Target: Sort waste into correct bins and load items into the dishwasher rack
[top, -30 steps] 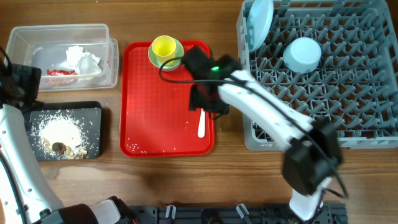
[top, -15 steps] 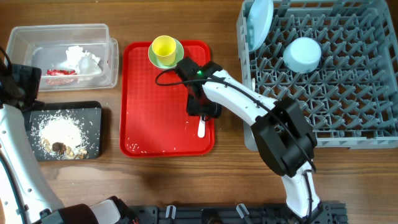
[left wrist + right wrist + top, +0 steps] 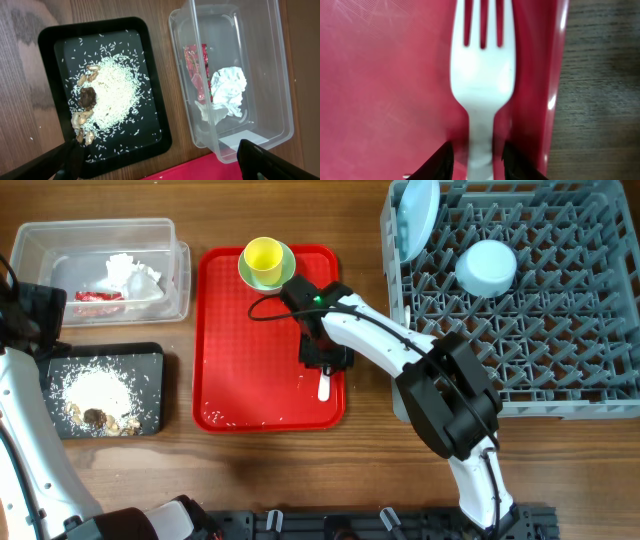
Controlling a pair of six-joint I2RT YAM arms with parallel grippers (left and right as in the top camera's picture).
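Observation:
A white plastic fork (image 3: 324, 387) lies at the right edge of the red tray (image 3: 240, 360). My right gripper (image 3: 325, 355) is down over it, open, one jaw on each side of the fork's handle (image 3: 481, 85) with a small gap on both sides (image 3: 477, 150). My left gripper (image 3: 160, 160) is open and empty above the black tray (image 3: 50, 35) and the clear tub (image 3: 280, 75). The napkin (image 3: 229, 92) and wrapper (image 3: 196, 65) lie in the tub. Brown scraps (image 3: 87, 97) and whitish crumbs lie in the black tray. The spoon is not in view.
A yellow cup (image 3: 263, 255) stands in a pale green bowl (image 3: 245, 270) at the tray's far edge. The grey rack (image 3: 560, 330) on the right holds a pale blue plate (image 3: 418, 215) on edge and an upturned pale blue bowl (image 3: 487, 267).
My right gripper has come down over the fork's handle. The left arm has not moved.

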